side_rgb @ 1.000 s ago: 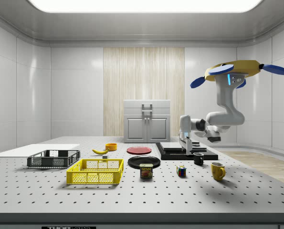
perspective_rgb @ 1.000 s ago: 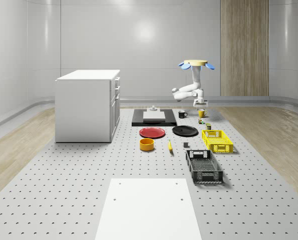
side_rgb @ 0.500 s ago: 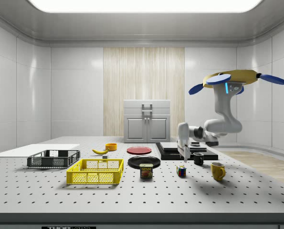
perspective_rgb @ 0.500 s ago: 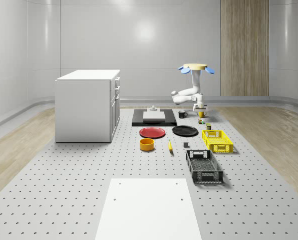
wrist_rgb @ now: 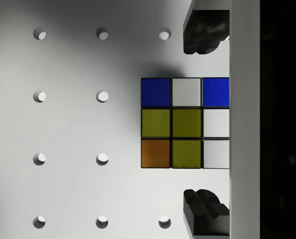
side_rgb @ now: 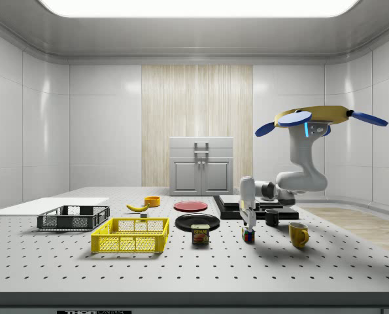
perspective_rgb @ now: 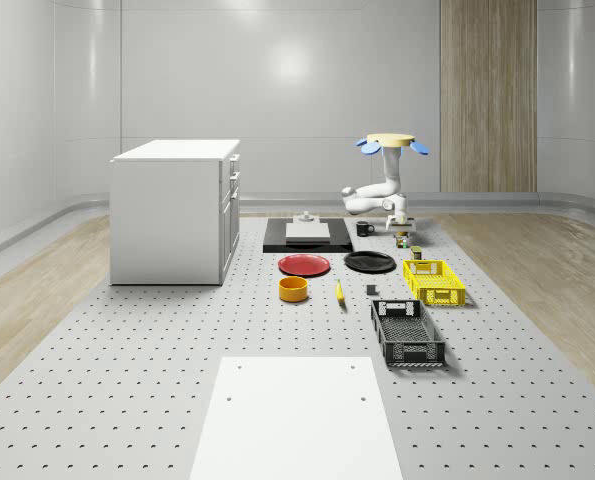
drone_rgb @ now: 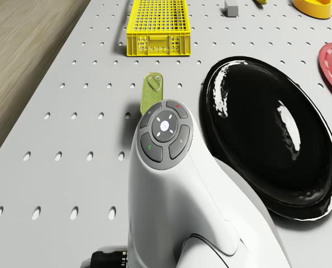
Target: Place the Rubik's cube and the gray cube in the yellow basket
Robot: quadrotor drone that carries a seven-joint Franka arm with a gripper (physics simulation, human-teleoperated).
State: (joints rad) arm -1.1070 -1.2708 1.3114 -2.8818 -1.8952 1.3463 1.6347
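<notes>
- Wrist view: your gripper (wrist_rgb: pixel 203 122) is spread wide, fingertips (wrist_rgb: pixel 203 32) either side of the Rubik's cube (wrist_rgb: pixel 185 123), gaps on both sides, nothing pinched yet.
- Cube sits flat on the perforated table (wrist_rgb: pixel 68 129), top face square to the camera, edges parallel to the finger line. No long axis, it's a cube; faces already line up w/ the pads, so no wrist twist needed imo.
- To do this step well: the cube looks off-centre across the finger line, so nudge over it first, then go straight down, pads at mid-height on opposite faces, and only then squeeze. Lift vertically.
- Side view: claw (side_rgb: pixel 248 222) hangs just above the cube (side_rgb: pixel 248 235), arm bent down from the drone (side_rgb: pixel 312 118), which hovers above the table's far end near the yellow mug (side_rgb: pixel 298 234).
- Yellow basket (side_rgb: pixel 131 235) is well apart, toward the side view's left, past the spam can (side_rgb: pixel 201 233).
- Gray cube (drone_rgb: pixel 230 6) lies just beside the basket (drone_rgb: pixel 156 25) in drone view; grab it 2nd.
</notes>
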